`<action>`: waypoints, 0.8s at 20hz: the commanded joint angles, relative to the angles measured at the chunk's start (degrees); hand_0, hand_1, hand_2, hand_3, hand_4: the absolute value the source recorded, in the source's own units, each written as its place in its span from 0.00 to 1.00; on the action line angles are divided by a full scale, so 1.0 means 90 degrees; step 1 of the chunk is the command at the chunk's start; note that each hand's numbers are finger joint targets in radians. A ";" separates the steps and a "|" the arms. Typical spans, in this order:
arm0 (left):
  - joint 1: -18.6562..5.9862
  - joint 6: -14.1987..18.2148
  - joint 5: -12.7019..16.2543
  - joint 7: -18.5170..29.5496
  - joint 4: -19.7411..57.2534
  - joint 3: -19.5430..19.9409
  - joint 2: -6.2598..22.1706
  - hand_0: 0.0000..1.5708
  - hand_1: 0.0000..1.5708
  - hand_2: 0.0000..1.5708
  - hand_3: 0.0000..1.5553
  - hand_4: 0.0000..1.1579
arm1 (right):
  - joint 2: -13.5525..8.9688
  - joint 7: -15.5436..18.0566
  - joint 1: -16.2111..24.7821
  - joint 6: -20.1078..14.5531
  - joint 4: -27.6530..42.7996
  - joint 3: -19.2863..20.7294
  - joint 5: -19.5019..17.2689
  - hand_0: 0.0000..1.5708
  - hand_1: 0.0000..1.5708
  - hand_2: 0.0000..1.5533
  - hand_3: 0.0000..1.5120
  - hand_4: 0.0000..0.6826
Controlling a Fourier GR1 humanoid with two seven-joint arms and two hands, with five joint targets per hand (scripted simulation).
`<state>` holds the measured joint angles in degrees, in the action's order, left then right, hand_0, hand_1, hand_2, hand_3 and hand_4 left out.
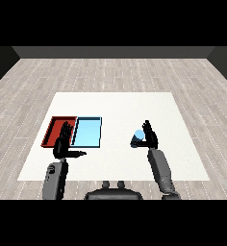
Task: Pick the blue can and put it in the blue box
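My right hand is open beside the blue can (138, 135), fingers extended, well right of the blue box (87, 132). I judge it light, rigid and smooth-walled, best gripped mid-body. Left hand (64, 144) hangs open, holding nothing.

White table (125, 158) sits on a grey plank floor (113, 72). On its left side lie a red tray (54, 126) and a light blue tray (88, 132), touching side by side.

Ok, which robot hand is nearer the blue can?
Right. The right robot hand is open right beside the blue can; the left robot hand is far off, over the red tray.
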<state>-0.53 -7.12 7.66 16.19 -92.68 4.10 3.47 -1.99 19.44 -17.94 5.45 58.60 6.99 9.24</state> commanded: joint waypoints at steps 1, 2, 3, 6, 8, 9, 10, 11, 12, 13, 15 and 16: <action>0.0245 -0.0266 0.0133 0.0448 0.0148 0.0264 0.0186 0.00 0.00 0.00 0.00 0.00 | 0.0210 0.0435 -0.0169 -0.0305 -0.0621 -0.0283 0.0073 0.00 0.00 0.00 0.00 0.00; 0.0259 -0.0167 0.0057 0.0160 -0.0062 0.0053 0.0055 0.00 0.00 0.00 0.00 0.00 | 0.0004 0.0256 0.0281 0.0146 -0.0153 0.0020 0.0237 0.00 0.00 0.00 0.00 0.00; 0.0400 -0.0120 0.0102 -0.0114 -0.0480 0.0052 0.0090 0.00 0.00 0.00 0.00 0.00 | 0.0094 -0.0129 -0.0014 0.0002 -0.0349 -0.0011 0.0242 0.00 0.00 0.00 0.00 0.00; 0.0147 -0.0037 -0.0023 0.0150 0.0016 0.0050 -0.0012 0.00 0.00 0.00 0.00 0.00 | 0.0025 -0.0115 -0.0405 -0.0144 -0.0607 -0.0004 0.0258 0.00 0.00 0.00 0.00 0.00; 0.0352 0.0138 -0.0269 0.0107 -0.0164 -0.0156 -0.0118 0.00 0.00 0.00 0.00 0.00 | -0.0040 0.0261 -0.0444 -0.0032 -0.0933 -0.0019 0.0157 0.00 0.00 0.00 0.00 0.00; -0.0121 0.0120 -0.0033 -0.0140 -0.0023 0.0093 0.0026 0.00 0.00 0.00 0.00 0.00 | -0.0011 0.0251 -0.0966 -0.0122 -0.1418 0.0174 0.0261 0.00 0.00 0.00 0.00 0.00; -0.0267 -0.0030 0.0097 0.0150 0.0425 0.0218 0.0050 0.00 0.00 0.00 0.00 0.00 | 0.0206 0.0375 -0.0709 -0.0278 -0.1180 -0.0077 0.0081 0.00 0.00 0.00 0.00 0.00; -0.0151 0.0037 0.0112 -0.0403 -0.0244 0.0111 0.0095 0.00 0.00 0.00 0.00 0.00 | 0.0006 0.0698 -0.0510 0.0075 -0.1468 -0.0003 0.0105 0.00 0.00 0.00 0.00 0.00; 0.0180 0.0319 -0.0441 0.0432 0.0184 -0.0343 -0.0366 0.00 0.00 0.00 0.00 0.00 | 0.0056 0.0624 -0.0587 -0.0087 -0.1329 0.0097 0.0214 0.00 0.00 0.00 0.00 0.00; 0.0169 -0.0010 0.0106 -0.0216 -0.0376 0.0076 0.0052 0.00 0.00 0.00 0.00 0.00 | 0.0027 -0.0028 -0.0346 -0.0156 -0.0522 0.0032 0.0380 0.00 0.00 0.00 0.00 0.00; -0.0013 -0.0061 0.0086 -0.0023 -0.0036 0.0121 0.0080 0.00 0.00 0.00 0.00 0.00 | 0.0122 0.0598 -0.0710 -0.0805 -0.1358 0.0117 0.0074 0.26 0.26 0.56 0.60 0.00; -0.0105 -0.0091 0.0094 -0.0012 0.0207 0.0132 0.0083 0.00 0.00 0.00 0.00 0.00 | 0.0141 0.0540 -0.0674 -0.1087 -0.1310 0.0114 -0.0014 0.81 0.81 0.89 0.91 0.64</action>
<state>-0.25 -6.92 7.67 16.12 -92.74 4.53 3.50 -1.07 23.86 -23.62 0.83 47.17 7.55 10.52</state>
